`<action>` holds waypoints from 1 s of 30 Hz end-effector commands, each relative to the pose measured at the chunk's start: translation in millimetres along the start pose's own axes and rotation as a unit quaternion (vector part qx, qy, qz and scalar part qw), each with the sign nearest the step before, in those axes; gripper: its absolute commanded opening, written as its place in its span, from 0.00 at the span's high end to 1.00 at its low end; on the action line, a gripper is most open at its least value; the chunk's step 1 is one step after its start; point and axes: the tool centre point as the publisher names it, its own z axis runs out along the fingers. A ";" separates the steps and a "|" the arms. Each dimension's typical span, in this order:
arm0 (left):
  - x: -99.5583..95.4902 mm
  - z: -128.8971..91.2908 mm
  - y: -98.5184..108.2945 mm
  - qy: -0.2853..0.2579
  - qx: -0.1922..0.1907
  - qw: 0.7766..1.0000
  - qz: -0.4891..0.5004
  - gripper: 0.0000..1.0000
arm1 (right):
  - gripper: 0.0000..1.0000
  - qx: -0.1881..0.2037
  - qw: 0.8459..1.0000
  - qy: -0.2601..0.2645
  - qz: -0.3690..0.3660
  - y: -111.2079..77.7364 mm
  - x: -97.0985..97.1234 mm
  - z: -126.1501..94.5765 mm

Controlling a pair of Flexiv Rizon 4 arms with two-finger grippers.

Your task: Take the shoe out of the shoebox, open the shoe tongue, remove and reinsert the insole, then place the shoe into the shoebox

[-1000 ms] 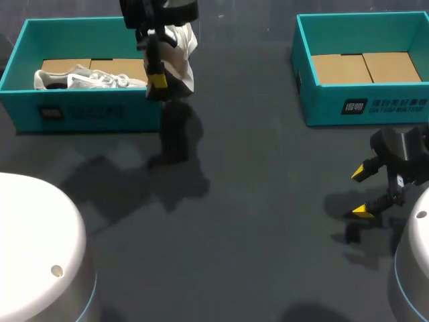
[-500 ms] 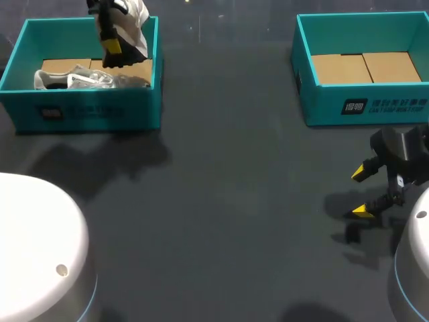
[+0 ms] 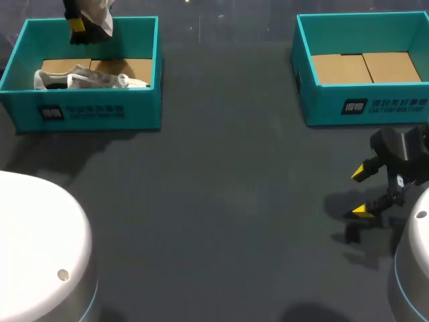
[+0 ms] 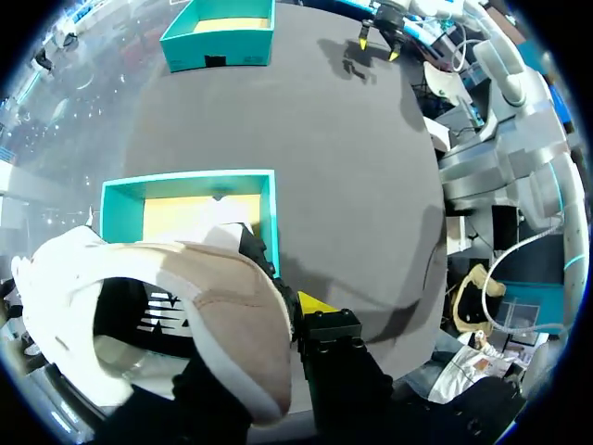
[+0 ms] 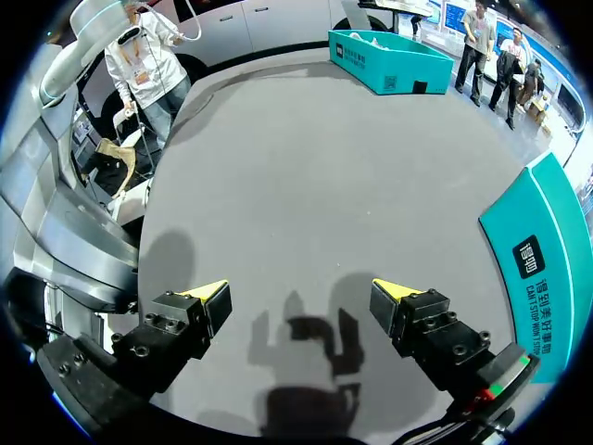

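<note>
My left gripper point(image 3: 80, 24) hangs above the back wall of the left teal shoebox point(image 3: 94, 114), shut on a white shoe point(image 3: 102, 12). In the left wrist view that shoe point(image 4: 157, 306) has a tan lining and covers one finger; the other yellow fingertip point(image 4: 315, 303) shows beside it. The open box point(image 4: 269, 209) lies below. A second white shoe point(image 3: 87, 79) lies inside the left box. My right gripper point(image 3: 362, 192) stays low at the table's right edge, open and holding nothing point(image 5: 301, 297).
A second teal shoebox point(image 3: 365, 107) stands at the back right with only cardboard inside; its wall point(image 5: 547, 250) is close beside my right gripper. The dark table point(image 3: 234, 201) stretches between the two boxes.
My left arm has carried the white shoe leftward and back, from beside the left box's right end to above its back wall. The right arm has not moved.
</note>
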 end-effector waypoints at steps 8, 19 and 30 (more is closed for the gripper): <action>-59.4 -15.8 70.1 0.034 0.004 0.999 0.016 1.00 | 0.00 0.001 1.000 -0.002 0.000 -0.2 2.0 -0.7; -80.5 -16.4 118.5 0.033 0.001 0.992 0.120 1.00 | 0.00 0.001 1.000 -0.002 0.000 -0.2 2.0 -0.7; -97.4 -25.1 153.9 0.024 -0.039 0.968 0.247 1.00 | 0.00 0.001 1.000 -0.002 0.000 -0.2 2.0 -0.7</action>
